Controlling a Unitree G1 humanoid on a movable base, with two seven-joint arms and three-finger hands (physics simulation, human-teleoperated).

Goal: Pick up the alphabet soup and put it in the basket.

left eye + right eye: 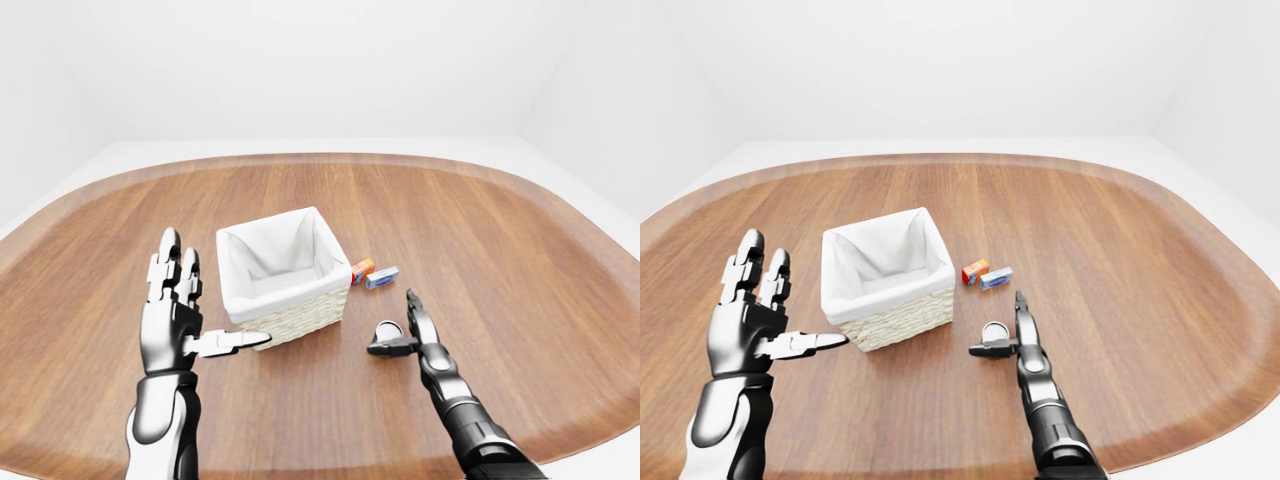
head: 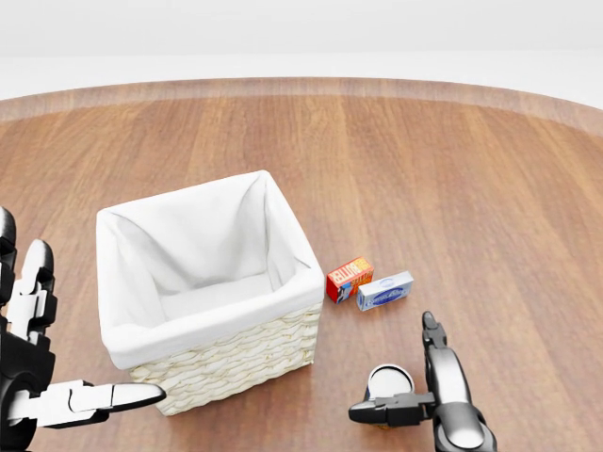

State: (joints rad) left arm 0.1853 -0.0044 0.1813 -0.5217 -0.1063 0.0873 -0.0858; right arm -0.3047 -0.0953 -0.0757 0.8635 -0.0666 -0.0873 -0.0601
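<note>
Alphabet soup [image 2: 389,383] label hidden beside right robot hand [image 2: 429,391].

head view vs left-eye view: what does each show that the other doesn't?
Only the head view: a close look at the can against the right hand, whose open fingers stand beside it without closing round it, and legible faces on the red box and blue-and-white box.

Only the left-eye view: part of the table's slanting side edges, the white room walls, both forearms, and the whole left hand, open with fingers raised.

Both: the white-lined wicker basket, empty, left of the boxes and can.
</note>
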